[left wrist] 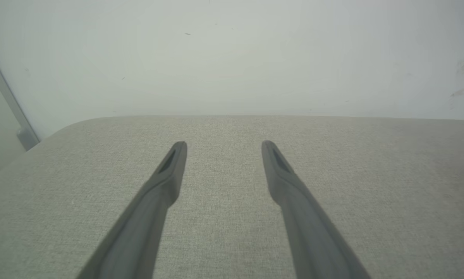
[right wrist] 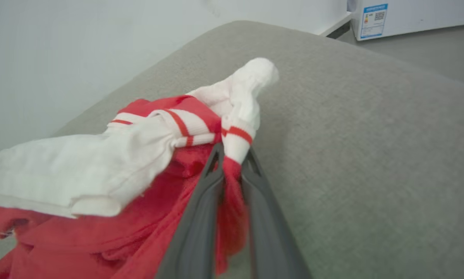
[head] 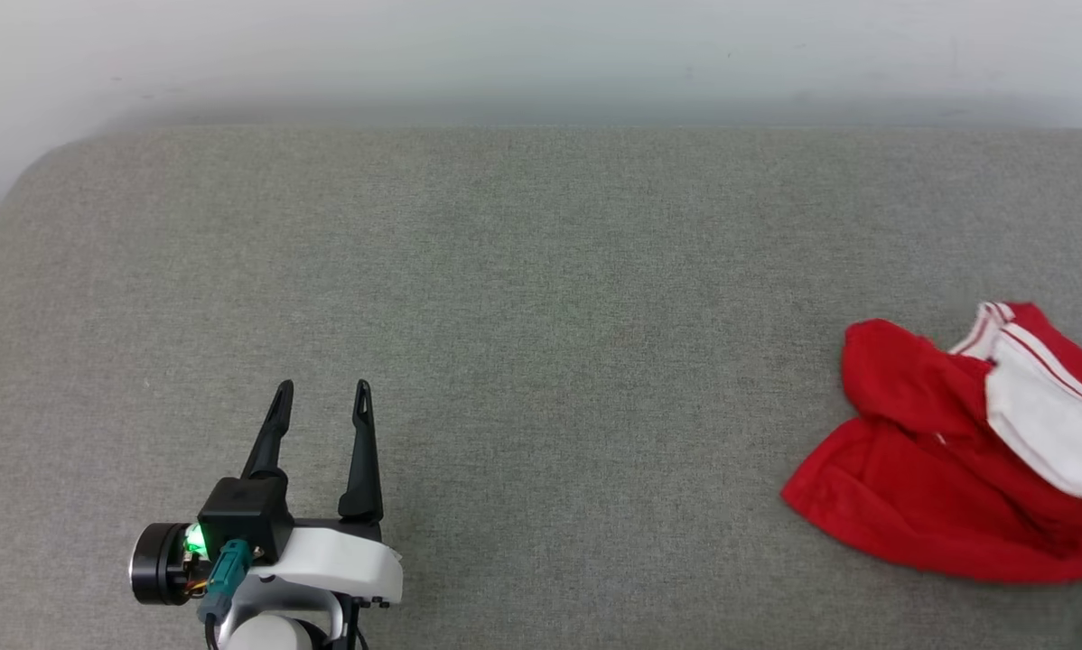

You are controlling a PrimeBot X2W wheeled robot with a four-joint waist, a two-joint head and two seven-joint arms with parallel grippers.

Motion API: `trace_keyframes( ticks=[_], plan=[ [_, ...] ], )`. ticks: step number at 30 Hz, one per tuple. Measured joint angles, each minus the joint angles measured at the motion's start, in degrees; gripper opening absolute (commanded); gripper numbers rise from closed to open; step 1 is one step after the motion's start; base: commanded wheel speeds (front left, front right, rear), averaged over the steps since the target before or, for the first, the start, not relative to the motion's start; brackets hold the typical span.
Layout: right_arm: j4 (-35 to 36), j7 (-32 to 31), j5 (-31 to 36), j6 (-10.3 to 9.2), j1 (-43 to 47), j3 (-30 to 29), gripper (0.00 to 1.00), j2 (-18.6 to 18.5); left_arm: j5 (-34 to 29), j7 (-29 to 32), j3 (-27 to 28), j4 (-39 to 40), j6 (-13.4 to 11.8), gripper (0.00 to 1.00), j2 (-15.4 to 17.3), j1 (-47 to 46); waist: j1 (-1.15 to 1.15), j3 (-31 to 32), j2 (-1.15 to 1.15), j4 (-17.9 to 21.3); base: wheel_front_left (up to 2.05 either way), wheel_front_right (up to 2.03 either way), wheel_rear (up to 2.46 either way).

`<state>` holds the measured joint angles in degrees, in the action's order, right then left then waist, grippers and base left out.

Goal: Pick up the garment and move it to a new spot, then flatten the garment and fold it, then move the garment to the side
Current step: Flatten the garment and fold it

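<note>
Red T-shirt [right wrist: 81, 240] being pinched by the right gripper [right wrist: 232, 155] for the pick-up.

Its jaws are being pressed together on a fold of red cloth just under the white-and-red striped trim [right wrist: 236, 133], with a white sleeve [right wrist: 251, 81] bunched above the tips. The rest of the T-shirt is lying crumpled at the right end of the grey bench [head: 541, 271], partly cut off by the edge of the head view. The left gripper [head: 322, 390] is being held low at the left, jaws spread and empty, well apart from the cloth. For a clean lift, the pinch is judged best carried straight up until the hem is clearing the bench, then across toward the open middle, so that nothing is being dragged or pulled loose.
</note>
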<state>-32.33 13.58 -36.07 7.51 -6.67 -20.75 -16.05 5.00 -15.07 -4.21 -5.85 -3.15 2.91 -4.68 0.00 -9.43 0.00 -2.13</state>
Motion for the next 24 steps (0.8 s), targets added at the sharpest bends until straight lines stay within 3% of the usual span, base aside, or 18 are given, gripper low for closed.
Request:
trace_keyframes(
  ticks=[7,9,10,16,20,24],
  plan=[
    [-8.8,0.2,3.4,0.0,0.1,-5.9,0.0,3.0,0.1,0.0,0.1,-0.1,0.1,1.0,0.0,0.1,0.0,0.2,0.0,0.4,0.0,0.0,0.0],
    [-9.0,0.4,4.4,0.0,-0.6,-6.2,0.47,3.4,0.1,0.0,0.3,-0.1,0.2,1.0,0.0,0.2,0.0,0.3,0.0,0.7,0.0,0.0,0.0],
    [-8.9,0.5,5.1,0.0,-0.9,-6.5,1.0,3.5,0.1,0.0,0.3,-0.1,0.2,1.0,0.0,0.3,0.0,0.4,0.0,0.9,0.0,0.0,0.0],
    [-3.0,1.3,11.2,0.0,-1.6,-11.1,1.0,2.8,-0.2,0.0,0.5,-0.2,0.4,1.0,0.0,0.8,0.0,1.2,0.0,1.6,0.0,0.0,0.0],
    [6.6,1.5,15.4,0.0,-1.6,-14.3,1.0,3.3,-0.3,0.0,0.6,-0.2,0.4,1.0,0.0,0.8,0.0,1.6,0.0,1.8,0.0,0.0,0.0],
    [16.2,1.3,19.7,0.0,-1.5,-12.8,1.0,4.1,-0.3,0.0,0.7,-0.1,0.4,1.0,0.0,1.1,0.0,1.9,0.0,1.9,0.0,0.0,0.0]
  ],
)
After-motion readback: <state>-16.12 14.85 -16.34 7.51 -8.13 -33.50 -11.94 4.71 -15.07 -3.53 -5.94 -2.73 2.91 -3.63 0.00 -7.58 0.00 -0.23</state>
